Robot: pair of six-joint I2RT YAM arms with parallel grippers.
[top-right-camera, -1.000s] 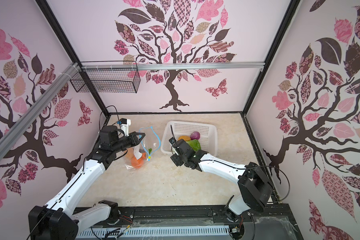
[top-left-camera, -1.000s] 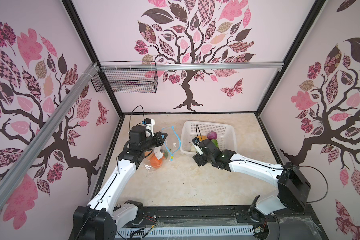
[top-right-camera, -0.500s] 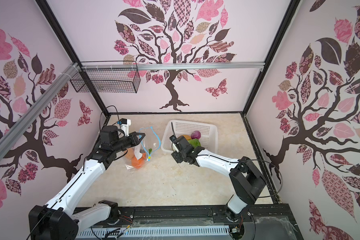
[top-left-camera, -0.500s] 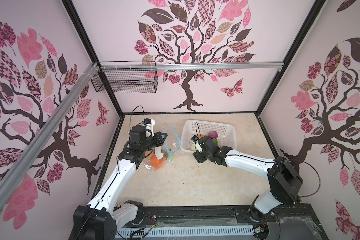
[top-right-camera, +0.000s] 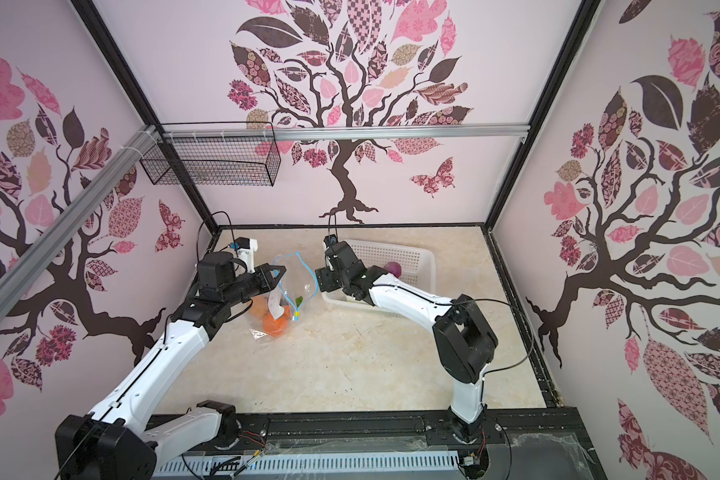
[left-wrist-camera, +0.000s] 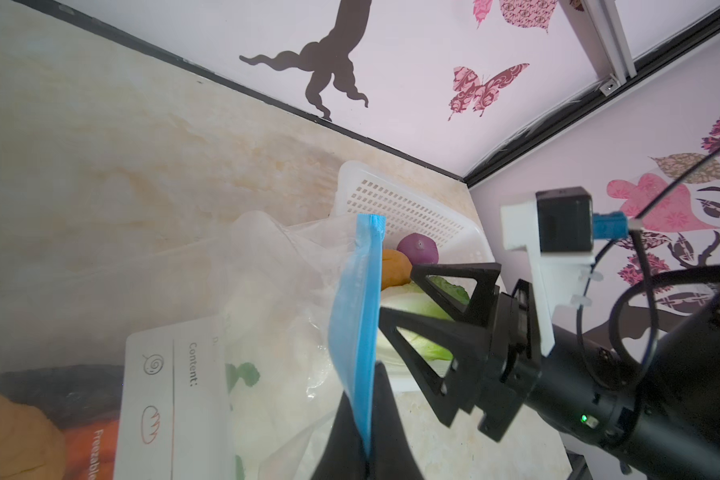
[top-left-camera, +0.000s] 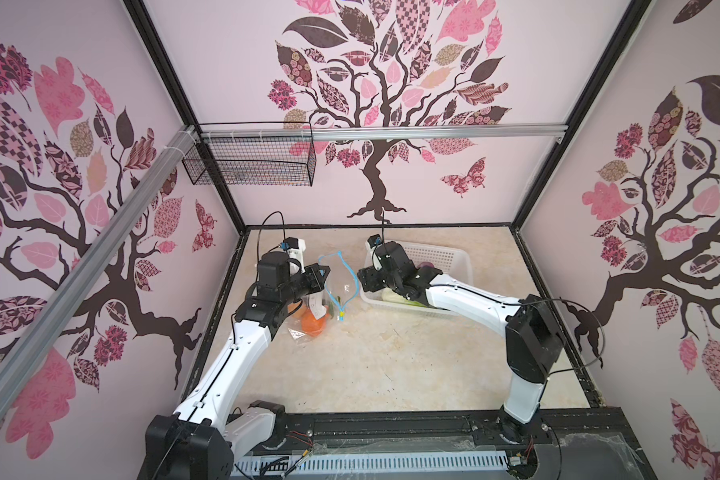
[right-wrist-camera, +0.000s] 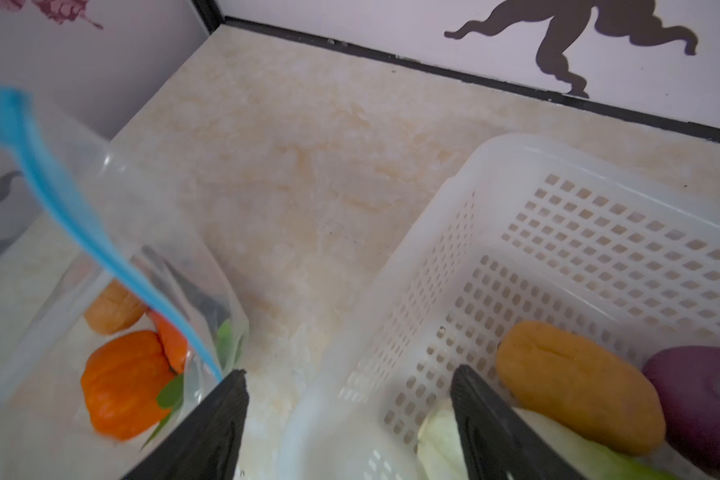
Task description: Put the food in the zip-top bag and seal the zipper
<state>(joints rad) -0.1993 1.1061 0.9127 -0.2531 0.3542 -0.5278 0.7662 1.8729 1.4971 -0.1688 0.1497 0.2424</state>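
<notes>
Left of the white perforated basket, the left gripper has its fingers pressed together on the zipper, the light blue strip of the zip-top bag. It holds the clear bag upright on the marble-look table, just beside the basket's left end. In both top views the strip curves into an open loop, the mouth gaping, with the small yellow slider tab at the loop's lower end. A white label printed "Content:" faces the left wrist camera. Through the plastic show an orange pumpkin, a carrot with green leaves and a tan potato, all lying at the bag's bottom, outside the basket. The right gripper hangs over the basket's left wall, fingers wide apart and nothing between them. One finger is on the outer side of the wall, toward the bag, and the other is inside the basket above the pale green cabbage. Whether either finger touches the rim cannot be told. Inside the basket, beside the cabbage, lie a second potato and, farther in from the left wall, a purple onion.
</notes>
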